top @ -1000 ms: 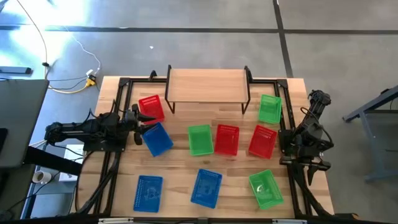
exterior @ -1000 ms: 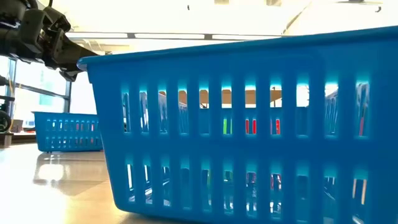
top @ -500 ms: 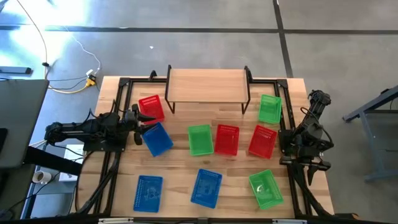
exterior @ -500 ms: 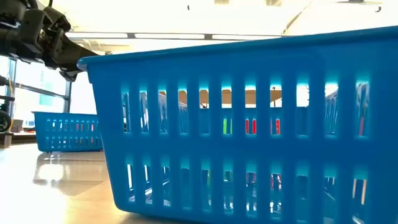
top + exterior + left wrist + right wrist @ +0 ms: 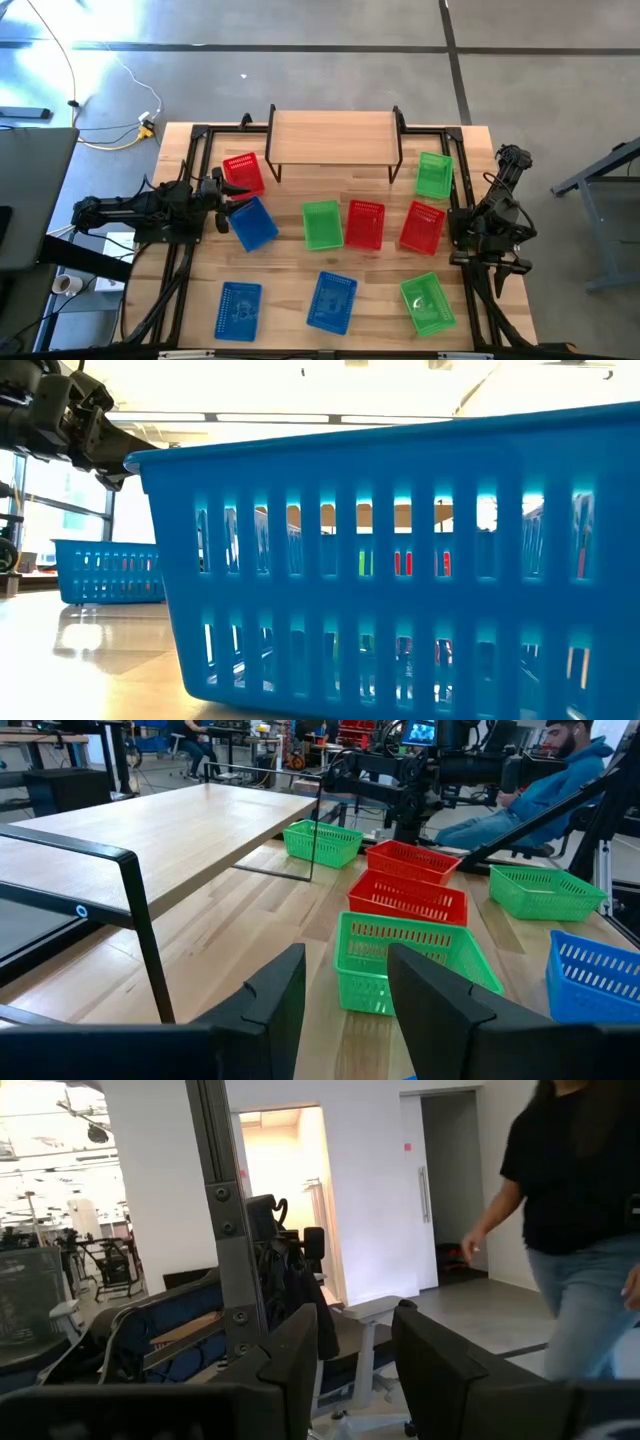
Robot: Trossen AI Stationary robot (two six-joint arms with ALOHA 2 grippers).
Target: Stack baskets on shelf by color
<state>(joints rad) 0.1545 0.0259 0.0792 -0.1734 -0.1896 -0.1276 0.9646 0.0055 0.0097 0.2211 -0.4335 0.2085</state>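
Overhead, nine baskets scattered on the desk [image 5: 290, 265] before the bare shelf [image 5: 333, 137], left gripper [image 5: 226, 192] at desk's left edge, jaws spread between red basket [image 5: 242, 174] and blue basket [image 5: 252, 222], right gripper [image 5: 352, 1370] off right edge, jaws spread, gripping nothing.

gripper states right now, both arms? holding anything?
Left gripper: jaws open, holding nothing, over the table's left side near a blue basket.
Right gripper: jaws open, empty, parked off the table's right edge, facing the room.
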